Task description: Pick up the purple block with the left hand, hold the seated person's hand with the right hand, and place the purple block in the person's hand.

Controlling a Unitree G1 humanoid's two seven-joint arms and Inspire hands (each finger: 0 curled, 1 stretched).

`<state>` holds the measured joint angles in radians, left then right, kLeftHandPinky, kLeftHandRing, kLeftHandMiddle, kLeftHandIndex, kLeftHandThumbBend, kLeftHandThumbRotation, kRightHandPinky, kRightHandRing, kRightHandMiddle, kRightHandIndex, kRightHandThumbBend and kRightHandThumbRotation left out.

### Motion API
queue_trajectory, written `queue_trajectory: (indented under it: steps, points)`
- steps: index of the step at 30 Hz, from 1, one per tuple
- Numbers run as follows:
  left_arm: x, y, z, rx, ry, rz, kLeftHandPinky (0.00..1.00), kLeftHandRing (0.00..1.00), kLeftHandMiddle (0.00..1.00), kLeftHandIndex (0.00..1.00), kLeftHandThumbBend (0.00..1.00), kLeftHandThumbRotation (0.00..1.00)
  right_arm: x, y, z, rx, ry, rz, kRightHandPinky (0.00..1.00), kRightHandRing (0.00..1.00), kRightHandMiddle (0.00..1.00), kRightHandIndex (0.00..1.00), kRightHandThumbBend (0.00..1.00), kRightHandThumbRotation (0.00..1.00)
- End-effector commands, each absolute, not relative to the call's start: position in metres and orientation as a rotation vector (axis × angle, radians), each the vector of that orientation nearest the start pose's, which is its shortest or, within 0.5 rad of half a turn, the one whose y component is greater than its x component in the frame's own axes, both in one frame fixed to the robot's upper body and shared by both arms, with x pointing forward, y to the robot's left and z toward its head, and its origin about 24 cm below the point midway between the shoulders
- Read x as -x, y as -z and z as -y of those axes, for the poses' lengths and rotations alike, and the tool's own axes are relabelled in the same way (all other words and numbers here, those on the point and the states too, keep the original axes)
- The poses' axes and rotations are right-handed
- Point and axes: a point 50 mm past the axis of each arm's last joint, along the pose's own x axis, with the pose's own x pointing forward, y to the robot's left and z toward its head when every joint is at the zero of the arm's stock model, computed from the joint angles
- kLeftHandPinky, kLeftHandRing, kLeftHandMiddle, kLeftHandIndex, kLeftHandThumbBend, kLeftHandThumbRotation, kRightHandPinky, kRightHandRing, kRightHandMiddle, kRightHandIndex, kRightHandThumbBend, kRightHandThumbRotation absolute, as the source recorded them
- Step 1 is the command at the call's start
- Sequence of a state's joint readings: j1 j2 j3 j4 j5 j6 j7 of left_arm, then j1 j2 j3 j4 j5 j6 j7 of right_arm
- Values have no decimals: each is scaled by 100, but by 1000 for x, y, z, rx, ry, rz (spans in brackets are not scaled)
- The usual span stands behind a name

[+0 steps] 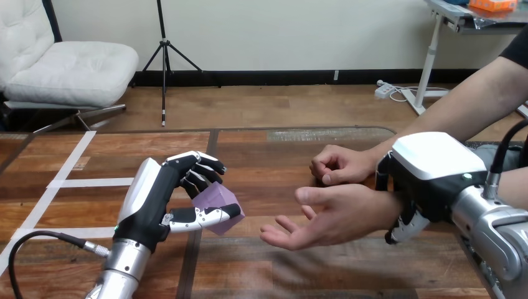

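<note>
While the purple block (218, 198) is being pinched between the curled fingers and thumb of the left hand (152, 205), low over the wooden table (280, 268), it is being held near and to the left of the person's open hand (336, 218), which is being offered palm up. That hand's wrist is being clasped by the right hand (429, 168), fingers curled round it. A rightward carry onto the palm is judged to be needed.

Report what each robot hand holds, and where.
Left hand pinches the purple block between fingers above and thumb below. Right hand wraps the person's wrist behind the open palm.
</note>
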<state>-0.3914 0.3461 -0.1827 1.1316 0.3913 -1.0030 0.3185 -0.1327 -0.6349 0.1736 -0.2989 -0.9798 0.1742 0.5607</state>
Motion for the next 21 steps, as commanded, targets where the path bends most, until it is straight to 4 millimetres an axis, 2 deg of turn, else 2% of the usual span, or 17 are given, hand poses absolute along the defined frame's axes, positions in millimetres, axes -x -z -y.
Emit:
queue_trajectory:
  steps: [1,11,21]
  points:
    - [-286,-19,-188,-543,172,393,40,46,54,57,65,14,-274,-151,181,1643,-296,45,31,39,48,52,79,0]
    - [-284,-21,-181,-520,202,421,40,47,54,57,65,15,-277,-152,176,1678,-323,76,35,42,49,55,79,0]
    - [-280,-24,-174,-506,244,470,41,48,55,58,65,15,-278,-152,173,1672,-325,101,33,40,47,55,80,0]
